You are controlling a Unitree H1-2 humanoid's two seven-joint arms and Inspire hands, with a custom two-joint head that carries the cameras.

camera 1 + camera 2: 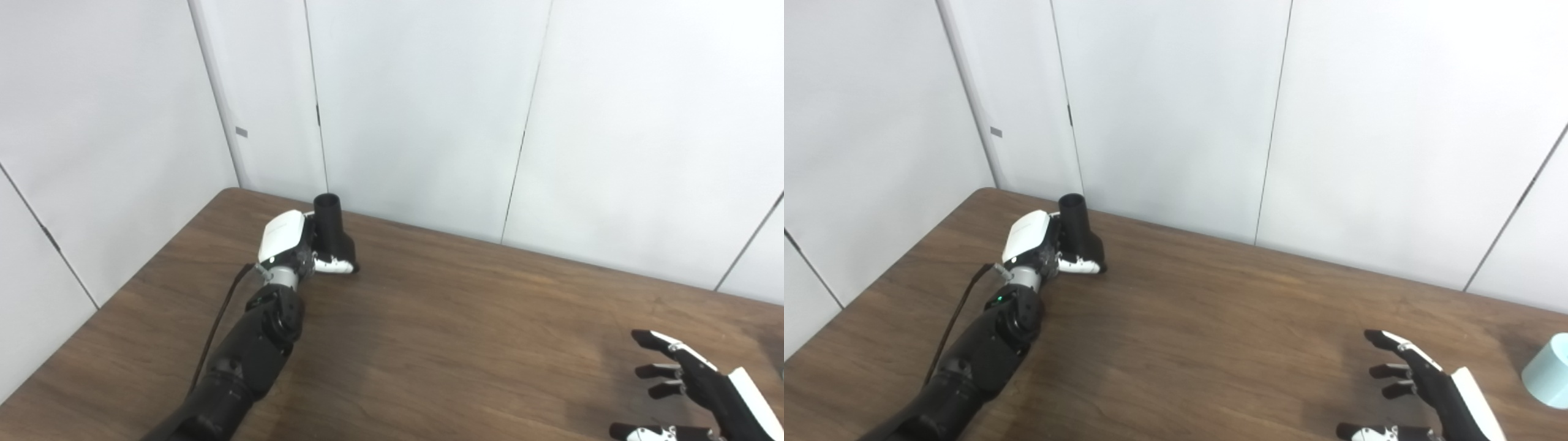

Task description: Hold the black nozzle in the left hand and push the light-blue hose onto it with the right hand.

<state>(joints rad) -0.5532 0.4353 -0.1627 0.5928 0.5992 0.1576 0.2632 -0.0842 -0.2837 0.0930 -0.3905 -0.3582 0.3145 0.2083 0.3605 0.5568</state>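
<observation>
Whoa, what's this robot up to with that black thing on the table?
The left hand is wrapped around a black nozzle, holding it upright with its open end up, near the far left corner of the wooden table. The right hand is open and holds nothing, down at the near right. A light-blue hose shows only at the right edge of the right eye view, apart from that hand. So the nozzle is gripped, but the hose has not been picked up yet.

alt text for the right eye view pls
The left hand grips an upright black nozzle near the far left of a brown table. The right hand is open, empty, beside a light-blue hose end at the right edge.
</observation>
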